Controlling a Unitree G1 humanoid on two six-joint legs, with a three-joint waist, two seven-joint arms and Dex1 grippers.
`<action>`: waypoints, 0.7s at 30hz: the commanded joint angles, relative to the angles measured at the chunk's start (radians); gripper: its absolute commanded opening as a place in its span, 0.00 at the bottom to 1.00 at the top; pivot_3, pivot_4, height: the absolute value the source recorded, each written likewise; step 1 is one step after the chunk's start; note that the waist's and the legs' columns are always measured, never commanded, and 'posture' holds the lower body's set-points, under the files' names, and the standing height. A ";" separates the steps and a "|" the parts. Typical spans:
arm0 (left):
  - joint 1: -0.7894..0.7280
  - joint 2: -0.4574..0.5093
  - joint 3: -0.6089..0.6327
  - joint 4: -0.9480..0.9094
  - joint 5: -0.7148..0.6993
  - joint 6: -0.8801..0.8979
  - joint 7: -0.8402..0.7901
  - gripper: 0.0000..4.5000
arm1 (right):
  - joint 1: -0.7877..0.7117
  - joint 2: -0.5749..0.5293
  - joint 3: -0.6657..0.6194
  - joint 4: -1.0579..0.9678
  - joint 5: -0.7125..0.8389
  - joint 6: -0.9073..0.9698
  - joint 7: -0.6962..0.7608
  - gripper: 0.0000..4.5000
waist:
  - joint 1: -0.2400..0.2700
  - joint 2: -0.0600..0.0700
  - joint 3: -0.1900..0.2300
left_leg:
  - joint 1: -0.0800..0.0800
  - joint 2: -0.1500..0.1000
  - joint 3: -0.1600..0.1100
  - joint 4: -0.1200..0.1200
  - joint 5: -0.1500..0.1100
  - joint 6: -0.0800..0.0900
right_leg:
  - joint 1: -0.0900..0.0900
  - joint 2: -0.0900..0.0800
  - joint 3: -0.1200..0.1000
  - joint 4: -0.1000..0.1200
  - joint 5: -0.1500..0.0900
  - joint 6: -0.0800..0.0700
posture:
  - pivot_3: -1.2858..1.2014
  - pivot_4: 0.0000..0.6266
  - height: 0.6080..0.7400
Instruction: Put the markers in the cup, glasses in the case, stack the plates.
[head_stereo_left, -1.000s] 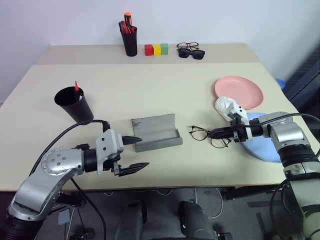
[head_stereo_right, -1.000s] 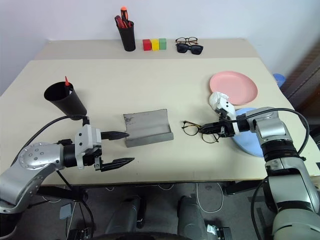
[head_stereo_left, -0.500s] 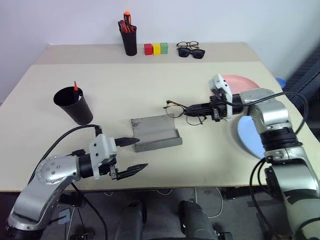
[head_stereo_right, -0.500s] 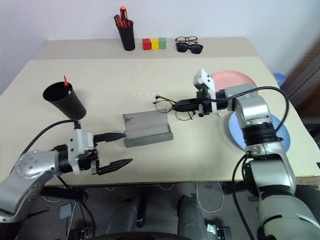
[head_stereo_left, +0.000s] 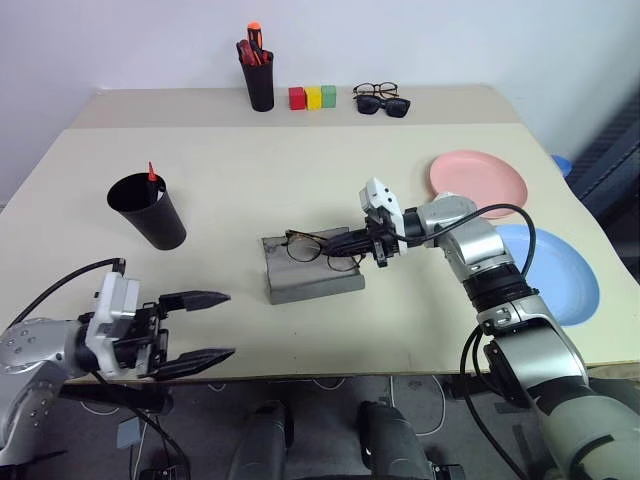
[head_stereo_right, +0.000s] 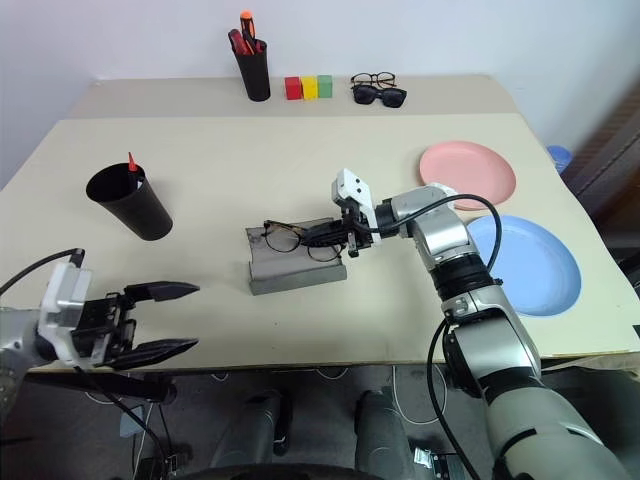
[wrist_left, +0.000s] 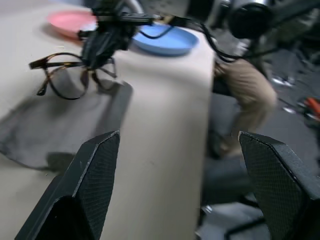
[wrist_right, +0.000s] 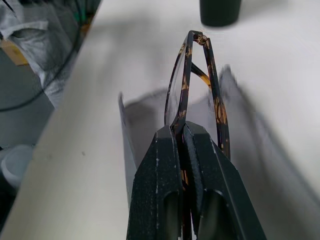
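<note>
over the grey case, the right gripper pinches the glasses by the frame, lenses hanging above the open tray.
beside the case, nearer the table's front edge, the left gripper waits with fingers spread wide; the cup stands past it, and both plates lie apart on the case's far side.

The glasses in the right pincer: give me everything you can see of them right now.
The glasses are thin-framed, dark with a tortoiseshell mottling up close, with roundish clear lenses. The right pincer is shut on the frame at the bridge, holding them out over the open grey case, lenses roughly upright, one lens towards the case's left end. In the right wrist view the temples look folded in behind the front. Whether they touch the case's lining, I cannot tell.
</note>
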 joint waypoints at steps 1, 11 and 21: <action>-0.028 0.019 0.012 -0.005 -0.014 -0.003 -0.033 0.87 | -0.026 0.025 0.005 0.049 -0.024 -0.070 -0.003 0.00 | -0.001 0.000 0.000 | 0.000 0.000 0.000 0.000 0.000 0.000 | 0.000 0.000 0.000 0.000 0.000 0.000 | 0.52 0.24 1.00; -0.081 -0.011 -0.011 -0.022 -0.009 0.038 0.053 0.87 | -0.003 -0.016 0.036 0.058 -0.067 -0.066 0.078 0.56 | 0.001 0.000 0.000 | 0.000 0.000 0.000 -0.001 0.000 0.000 | 0.001 0.000 0.000 0.001 0.000 0.000 | 0.52 0.24 1.00; -0.319 -0.070 -0.124 0.114 0.112 0.047 0.213 0.87 | 0.163 -0.190 -0.111 -0.354 0.061 0.102 0.024 0.99 | 0.010 0.000 0.000 | 0.000 0.000 0.000 -0.001 0.001 0.000 | 0.002 0.000 0.000 0.000 0.000 0.000 | 0.52 0.24 1.00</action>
